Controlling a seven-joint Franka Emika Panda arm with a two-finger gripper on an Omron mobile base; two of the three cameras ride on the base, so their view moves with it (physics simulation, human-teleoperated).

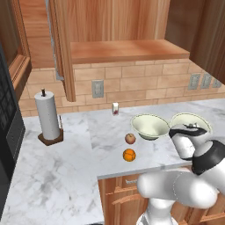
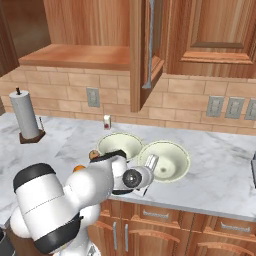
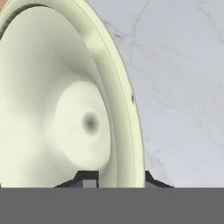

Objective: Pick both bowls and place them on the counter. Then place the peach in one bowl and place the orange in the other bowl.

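Arm (image 2: 75, 195) reaches forward — jaws nearly closed.

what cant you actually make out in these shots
- Gripper: hand view shows just two dark finger tips straddling the right bowl's rim, the rest cut off by the bottom band.
- Peach and orange: right base view, partly hidden behind the arm; clear in left base view.
- Small bottle by the wall: too small to read.
- Right bowl's near side: left base view, covered by the arm.

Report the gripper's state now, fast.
Gripper: shut on the rim of the right-hand wide cream-white ceramic bowl, one finger inside, one outside.
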